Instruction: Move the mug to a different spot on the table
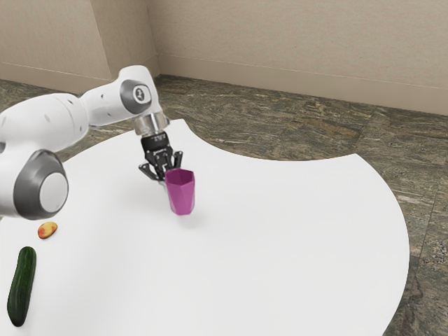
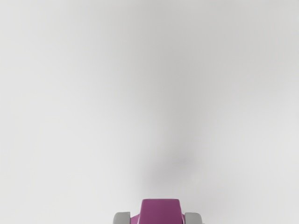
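Claw: my black claw (image 1: 168,168) is pointing down and closing on the magenta mug (image 1: 180,190), gripping its wall at the rim, on the side toward the exterior view's left.
Pads: in the wrist view, two grey pads (image 2: 122,218) are pressing against the mug (image 2: 160,211) from opposite sides, with the magenta wall sitting between them.
Mug: it is standing roughly upright, opening upward, near the middle of the white table (image 1: 315,245), slightly toward the exterior view's left. A faint shadow is lying right under its base, and I cannot tell whether the base is touching the tabletop.
Arm: my white arm (image 1: 66,119) is reaching in from the exterior view's left, and the wrist is hanging above and to the left of the mug's rim.
Table in the wrist view: the bare white surface (image 2: 149,93) is stretching out beyond the mug.
Cucumber: a dark green cucumber (image 1: 21,285) is lying at the table's edge on the exterior view's left, well apart from the mug.
Fruit: a small orange-yellow fruit (image 1: 47,229) is resting just beyond the cucumber's far end, not touching it.
Floor: brown veined stone (image 1: 315,126) is showing beyond the table.
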`<state>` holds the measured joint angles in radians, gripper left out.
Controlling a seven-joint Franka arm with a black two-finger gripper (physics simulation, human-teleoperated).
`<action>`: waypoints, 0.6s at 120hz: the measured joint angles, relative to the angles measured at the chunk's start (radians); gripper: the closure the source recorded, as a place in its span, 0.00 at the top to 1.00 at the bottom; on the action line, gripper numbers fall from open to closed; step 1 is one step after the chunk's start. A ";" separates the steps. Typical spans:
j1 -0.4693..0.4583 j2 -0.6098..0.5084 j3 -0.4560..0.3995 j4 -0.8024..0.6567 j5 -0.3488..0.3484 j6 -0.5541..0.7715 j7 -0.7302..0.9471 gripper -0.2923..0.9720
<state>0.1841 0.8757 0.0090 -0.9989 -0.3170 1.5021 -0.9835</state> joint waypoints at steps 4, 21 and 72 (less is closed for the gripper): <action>0.002 -0.002 0.001 -0.005 0.001 0.014 0.006 0.19; 0.006 0.002 0.001 -0.017 0.002 0.070 0.039 0.19; 0.022 0.041 -0.008 -0.025 -0.010 0.149 0.115 0.19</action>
<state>0.2056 0.9163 0.0013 -1.0243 -0.3275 1.6507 -0.8683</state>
